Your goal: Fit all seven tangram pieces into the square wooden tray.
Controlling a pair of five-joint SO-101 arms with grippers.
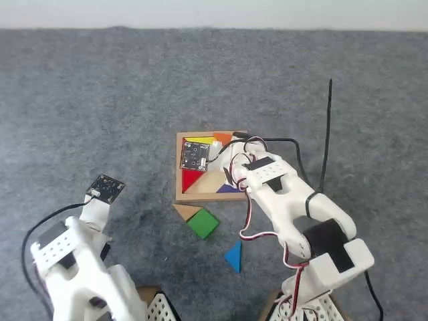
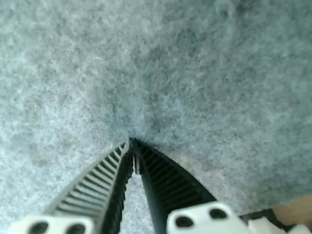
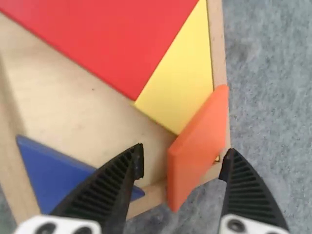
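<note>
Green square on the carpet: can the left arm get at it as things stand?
Probably yes: only bare carpet and the tan triangle lie between the left gripper and the green square; the right gripper is over the tray.

We see a left arm and a right arm of white plastic with black motor blocks, looped red, white and black cables, a black circuit board each, and black ribbed fingers on white mounts.
</note>
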